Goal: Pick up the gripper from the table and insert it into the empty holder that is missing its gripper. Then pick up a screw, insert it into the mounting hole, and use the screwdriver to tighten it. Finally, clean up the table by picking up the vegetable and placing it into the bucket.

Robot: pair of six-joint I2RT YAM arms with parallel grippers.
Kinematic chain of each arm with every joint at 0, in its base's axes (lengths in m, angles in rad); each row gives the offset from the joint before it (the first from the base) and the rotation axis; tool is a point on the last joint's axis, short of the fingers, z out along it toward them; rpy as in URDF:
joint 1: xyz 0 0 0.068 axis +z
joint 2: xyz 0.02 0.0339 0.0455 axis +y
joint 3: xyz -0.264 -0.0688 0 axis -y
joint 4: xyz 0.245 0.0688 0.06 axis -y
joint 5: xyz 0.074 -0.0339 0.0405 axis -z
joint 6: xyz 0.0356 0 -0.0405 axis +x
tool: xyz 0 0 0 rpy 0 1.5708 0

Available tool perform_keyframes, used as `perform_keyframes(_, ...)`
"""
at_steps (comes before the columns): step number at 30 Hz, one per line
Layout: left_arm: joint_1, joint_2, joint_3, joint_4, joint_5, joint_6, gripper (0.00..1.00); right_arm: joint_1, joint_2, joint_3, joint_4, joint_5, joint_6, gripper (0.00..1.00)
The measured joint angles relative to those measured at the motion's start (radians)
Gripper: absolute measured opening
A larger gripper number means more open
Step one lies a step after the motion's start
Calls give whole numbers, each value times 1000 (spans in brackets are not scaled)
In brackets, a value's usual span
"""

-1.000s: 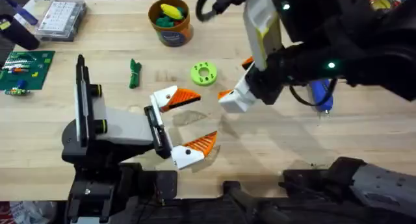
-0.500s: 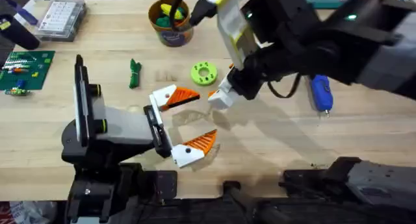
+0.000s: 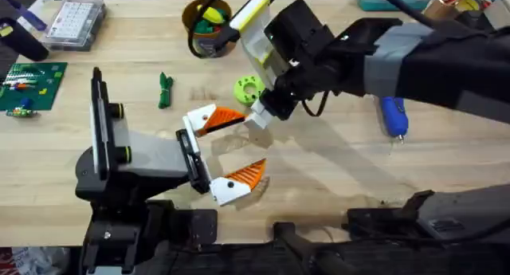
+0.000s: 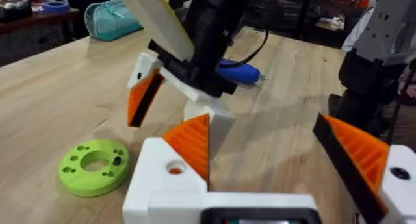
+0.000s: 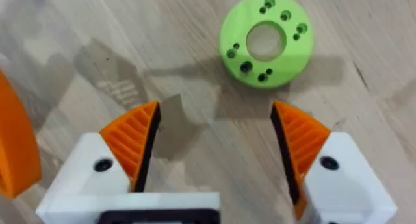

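My right gripper (image 3: 259, 112) reaches across the middle and hangs open and empty just above the wood (image 5: 214, 146). It is beside the lime-green ring (image 3: 249, 89) (image 5: 266, 41) and close to the far finger of my left gripper. My left gripper (image 3: 229, 151) (image 4: 273, 152) stands wide open over bare wood, holding nothing. The dark green vegetable (image 3: 165, 90) lies left of the ring. The orange bucket (image 3: 205, 28) stands at the back, partly behind the right arm. The blue screwdriver (image 3: 394, 116) (image 4: 237, 71) lies at the right. The holder is out of view, and a black screw stands in a hole of the ring.
A clear compartment box (image 3: 73, 21) sits at the back left, and a green circuit board (image 3: 28, 85) lies at the left edge. The bucket holds yellow and green pieces. A teal object (image 4: 114, 19) stands beyond the table's far right.
The right arm has moved down and a little left to beside the lime-green ring, its gripper now close to my left gripper's far finger. The left arm has not moved.
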Motion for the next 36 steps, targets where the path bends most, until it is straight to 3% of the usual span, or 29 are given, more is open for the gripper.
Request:
perform_keyframes(15, 0, 0, 0, 0, 0, 0, 991, -28, 107, 0, 156, 0, 1, 979)
perform_keyframes(21, 0, 0, 0, 0, 0, 0, 991, -24, 111, 0, 200, 0, 4, 868)
perform_keyframes(25, 0, 0, 0, 0, 0, 0, 991, 2, 112, 0, 232, -1, 5, 707)
perform_keyframes(36, 0, 0, 0, 0, 0, 0, 991, 13, 112, 0, 231, 47, 4, 597)
